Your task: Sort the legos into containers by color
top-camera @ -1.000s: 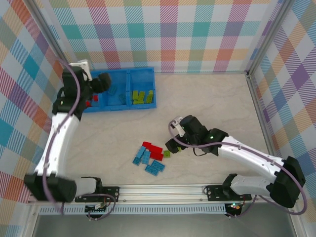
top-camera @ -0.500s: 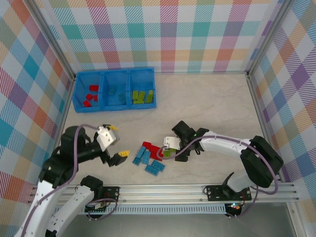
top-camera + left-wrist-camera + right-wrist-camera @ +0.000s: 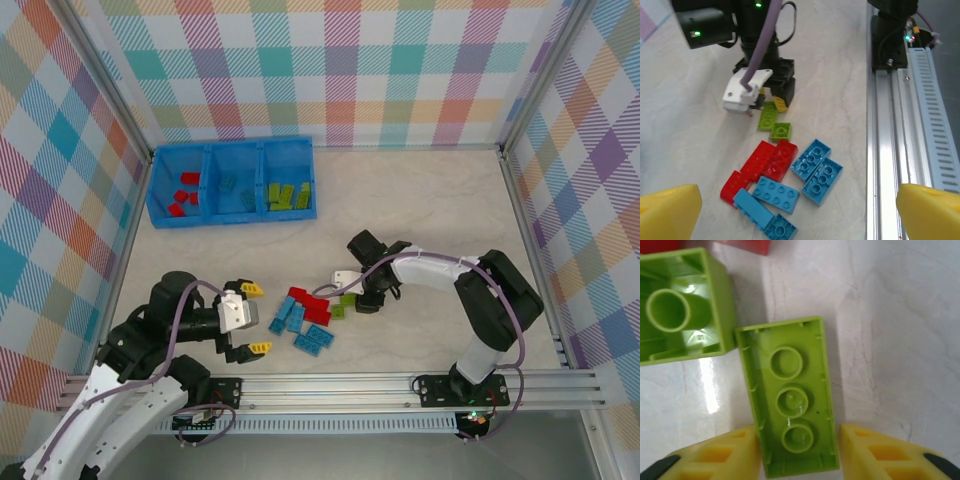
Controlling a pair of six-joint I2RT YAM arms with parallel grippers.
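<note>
Step in hand: grasp one green brick from the loose pile on the desk.

My right tool stands low over the lime rectangular brick. The brick lies hollow side up on the desk, and one yellow fingertip flanks each of its long sides. The fingertips sit at or just beside the brick's walls. I cannot tell whether they are clamped on it yet. My left tool is released, spread wide and empty, near the red bricks and blue bricks.

To do this step well:

1. I keep the brick centred between the fingertips, so both pads meet the long walls squarely.
2. I close until the brick is firmly held; the thin hollow walls may slip under a skewed grip.
3. I lift straight up. The square lime brick lies just beside one corner, and a sideways pull would probably drag it.
4. I carry the brick to the containers and release it over the right-hand bin, which holds green pieces.
</note>
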